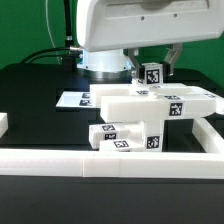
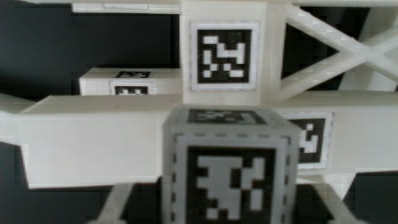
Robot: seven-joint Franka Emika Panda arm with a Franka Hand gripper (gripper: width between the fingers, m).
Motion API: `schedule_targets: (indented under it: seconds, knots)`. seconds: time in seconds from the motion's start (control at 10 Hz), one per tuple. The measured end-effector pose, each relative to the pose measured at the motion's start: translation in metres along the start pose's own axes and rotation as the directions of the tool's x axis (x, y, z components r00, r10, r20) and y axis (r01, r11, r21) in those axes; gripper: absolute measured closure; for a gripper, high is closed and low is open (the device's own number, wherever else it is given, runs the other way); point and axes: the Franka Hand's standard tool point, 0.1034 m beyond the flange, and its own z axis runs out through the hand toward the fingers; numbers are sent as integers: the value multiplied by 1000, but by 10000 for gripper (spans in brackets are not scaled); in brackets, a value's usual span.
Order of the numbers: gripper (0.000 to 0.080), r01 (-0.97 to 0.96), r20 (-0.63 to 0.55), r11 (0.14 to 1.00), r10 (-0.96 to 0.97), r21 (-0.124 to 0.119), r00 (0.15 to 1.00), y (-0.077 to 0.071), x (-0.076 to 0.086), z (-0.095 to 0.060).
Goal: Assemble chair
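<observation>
I see a tagged white block point(image 2: 228, 165) close up, a white panel point(image 2: 80, 125) crossing behind it, another tagged part point(image 2: 224, 50) beyond.

- No letters, digits or brand names are legible in either view.
- The only signs are black-and-white square tags point(image 1: 176, 108) on the white chair parts point(image 1: 130, 97). My wrist view shows one on the nearest block point(image 2: 226, 180) and one on the upright bar point(image 2: 222, 52).
- The marker board point(image 1: 70, 98) carries similar tags.
</observation>
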Motion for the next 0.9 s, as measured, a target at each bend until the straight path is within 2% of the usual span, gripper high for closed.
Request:
schedule_targets:
  seconds: [0.2,0.9]
  knots:
    - [514,5,3,1000,-5,-2,1000,1,8,1]
    - [514,-15,-16,1000,15,-8,1000,-1,11,3]
